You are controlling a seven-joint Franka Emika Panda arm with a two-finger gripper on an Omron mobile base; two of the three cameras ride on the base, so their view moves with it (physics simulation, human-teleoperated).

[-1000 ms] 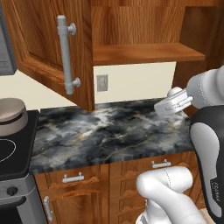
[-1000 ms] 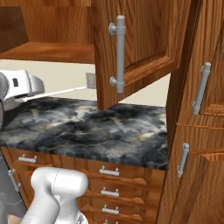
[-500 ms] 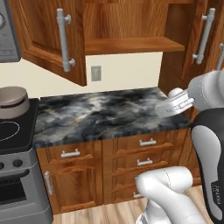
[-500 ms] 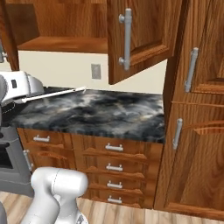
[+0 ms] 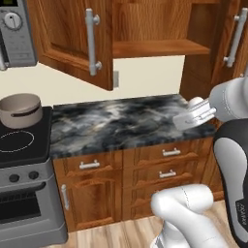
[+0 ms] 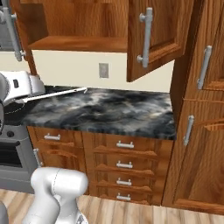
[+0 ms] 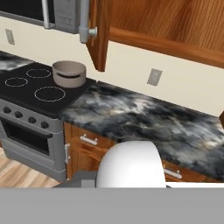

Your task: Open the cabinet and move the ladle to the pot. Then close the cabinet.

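Found the cabinet (image 5: 72, 43) open, both doors swung wide. Saw the gripper (image 6: 38, 92) pressed together, seemingly pinching the thin ladle (image 6: 65, 92), held out in front of the counter (image 5: 121, 128). Judged two steps left: carrying it to the pot (image 5: 20, 110) on the stove (image 5: 24, 145), well apart to the left, then shutting the doors. Noted only the open left door hanging above that route.

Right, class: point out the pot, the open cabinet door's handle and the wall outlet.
pot (image 5: 20, 110), left base view, on its grey outer wall.
cabinet door handle (image 5: 91, 42), left base view, mid-bar.
wall outlet (image 6: 103, 70), right base view, centre of its plate.
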